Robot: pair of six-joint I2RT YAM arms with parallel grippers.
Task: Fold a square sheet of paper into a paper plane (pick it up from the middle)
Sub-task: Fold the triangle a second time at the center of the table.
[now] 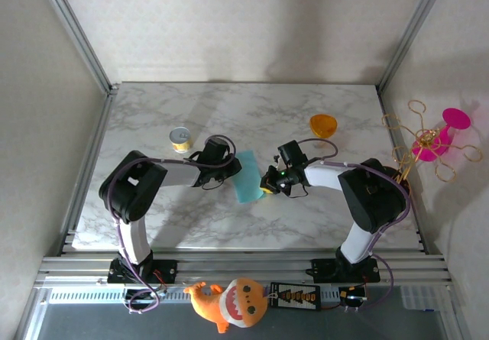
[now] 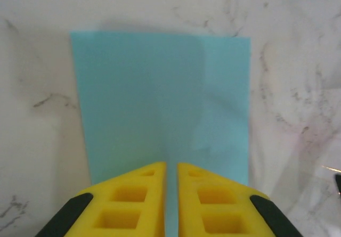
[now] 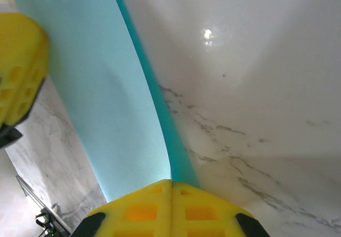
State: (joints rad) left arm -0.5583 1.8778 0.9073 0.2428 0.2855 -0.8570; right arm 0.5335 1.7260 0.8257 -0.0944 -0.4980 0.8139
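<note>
While it lies folded on the marble table (image 1: 229, 111), right of the yellow can (image 1: 180, 138) and nearer the arms, the teal sheet of paper (image 1: 247, 176) is pinched at its right edge by the right gripper (image 3: 171, 182), fingers together; the left gripper (image 2: 171, 165), fingers almost touching, presses the can-side edge.

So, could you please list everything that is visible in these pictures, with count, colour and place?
thin teal-blue paper sheet: one, teal, table centre, between the grippers
small round metal can: one, yellow with silver top, behind the left arm
orange cup: one, orange, far right area
pink ornament with gold wire: one, magenta, beyond the table's right edge
plush toy: one, orange, front rail
marble table: one, white-grey
left gripper: yellow fingers, almost together, at the paper
right gripper: yellow fingers, shut on the paper's edge
</note>
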